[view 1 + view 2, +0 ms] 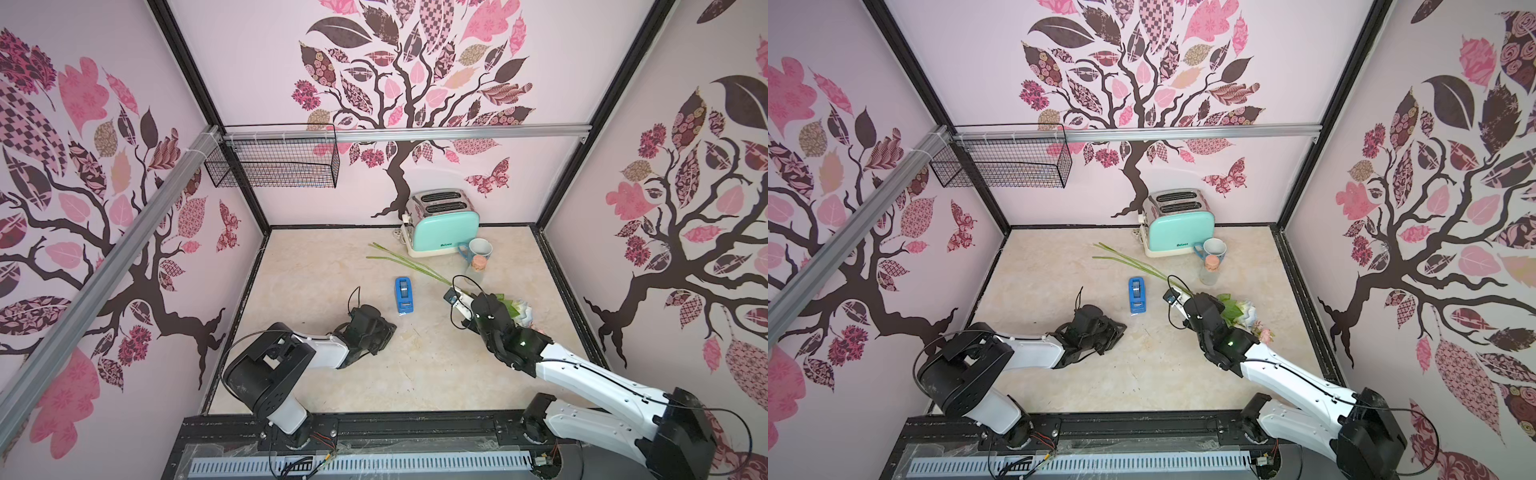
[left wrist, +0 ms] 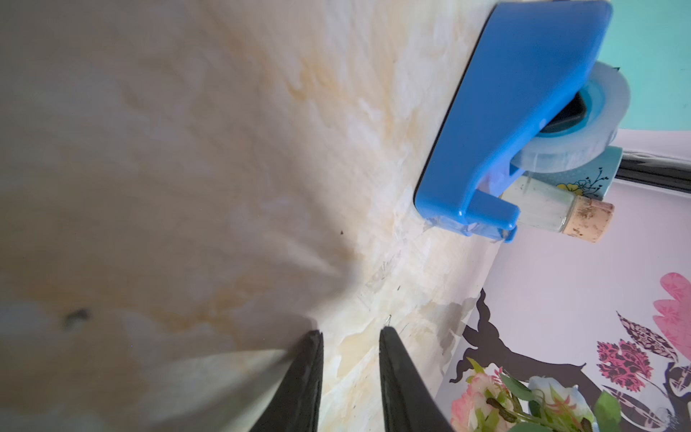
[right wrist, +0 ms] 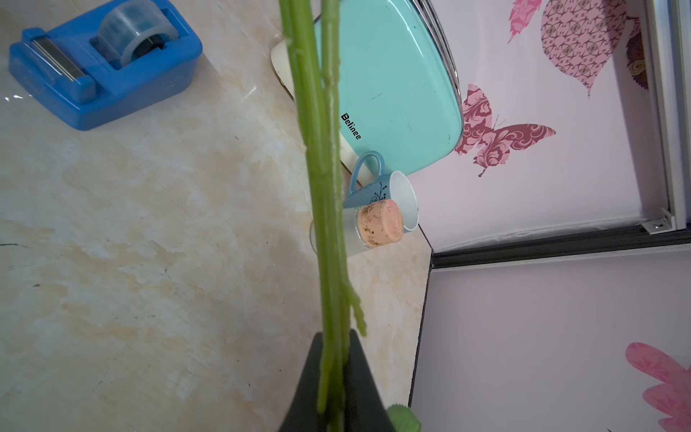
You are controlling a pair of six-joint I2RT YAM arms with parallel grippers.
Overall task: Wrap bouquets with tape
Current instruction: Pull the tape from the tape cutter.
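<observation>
The right gripper point(image 3: 334, 346) is clamped on the green stems of the bouquet point(image 1: 409, 266), close to the leaves. From between its fingers the stems run toward the back of the tabletop point(image 1: 436, 374), and their cut ends fan apart in front of the mint toaster point(image 1: 442, 226). The pink and white blooms point(image 1: 524, 309) sit behind the gripper, on the right side of the tabletop. Whether the stems rest on the surface or hang just above it is hard to tell

The blue tape dispenser point(image 1: 404, 296), with its clear roll, stands on the tabletop between the two arms, its cutter end toward the front, near the stems but not touching them

The left gripper point(image 2: 350, 333) is low over the tabletop near the dispenser's cutter end, its fingers a narrow gap apart with nothing between them

A blue mug point(image 1: 480, 248) and a corked jar point(image 1: 478, 266) stand beside the toaster
</observation>
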